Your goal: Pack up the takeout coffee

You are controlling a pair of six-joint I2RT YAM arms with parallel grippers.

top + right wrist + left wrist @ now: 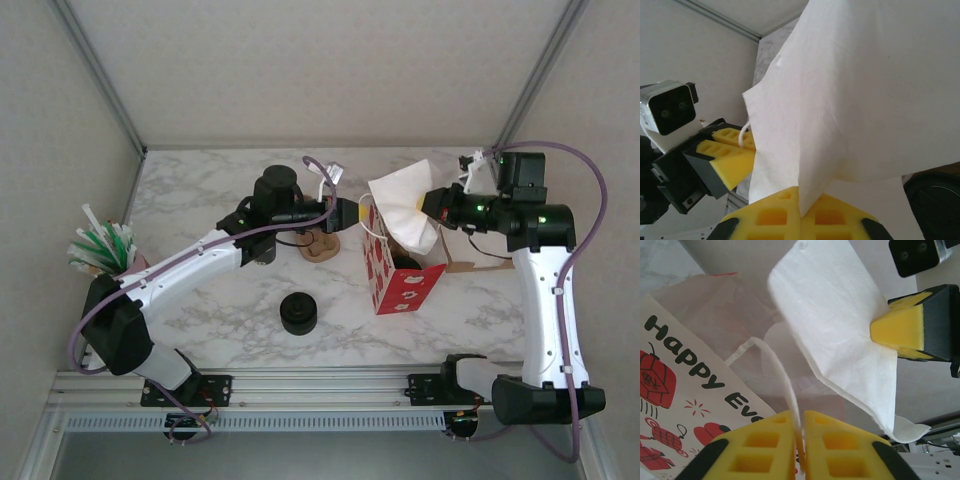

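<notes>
Both closed: left hand (799,445) pinches bag handle (779,367), right hand (801,212) pinches white paper sheet (865,90).

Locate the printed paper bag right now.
Top view: the bag sits right of centre on the table; left tool pinches its string handle, right tool a white paper sheet.

- White, grey-veined marble-pattern counter (470,310), enclosed at back and both sides.
- Plain off-white textured wall panels (320,70), joined by slim grey metal corner posts (100,75).
- Ribbed silver aluminium rail (320,385) along near counter edge.
- Soft, even lighting; faint shadows.
</notes>
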